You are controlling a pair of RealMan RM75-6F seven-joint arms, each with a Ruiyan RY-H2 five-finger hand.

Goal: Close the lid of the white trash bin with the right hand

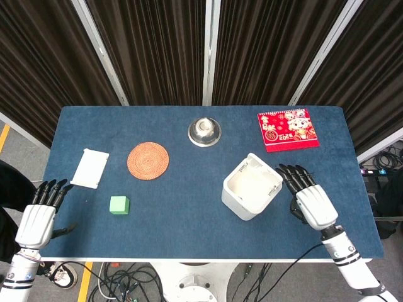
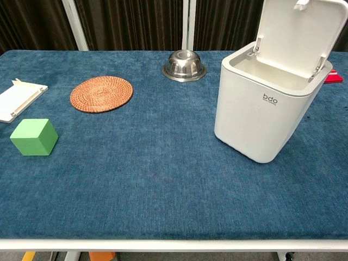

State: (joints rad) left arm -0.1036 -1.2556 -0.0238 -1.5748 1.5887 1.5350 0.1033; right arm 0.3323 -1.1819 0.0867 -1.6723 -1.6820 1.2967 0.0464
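Observation:
The white trash bin (image 1: 250, 195) stands right of the table's middle with its inside showing. Its lid (image 1: 266, 168) stands nearly upright on the hinge at the bin's far right side. In the chest view the bin (image 2: 261, 117) is at the right and the raised lid (image 2: 299, 32) leans slightly back. My right hand (image 1: 312, 202) lies just right of the bin, its fingers (image 1: 291, 176) spread and reaching the lid's back; I cannot tell whether they touch it. It holds nothing and is hidden in the chest view. My left hand (image 1: 38, 217) hangs open off the table's front left corner.
A woven orange coaster (image 1: 148, 160), a steel bowl (image 1: 204, 131) and a red booklet (image 1: 288, 129) lie along the far half. A white flat box (image 1: 90, 168) and a green cube (image 1: 119, 204) sit at the left. The table's front edge (image 2: 174, 242) runs close below.

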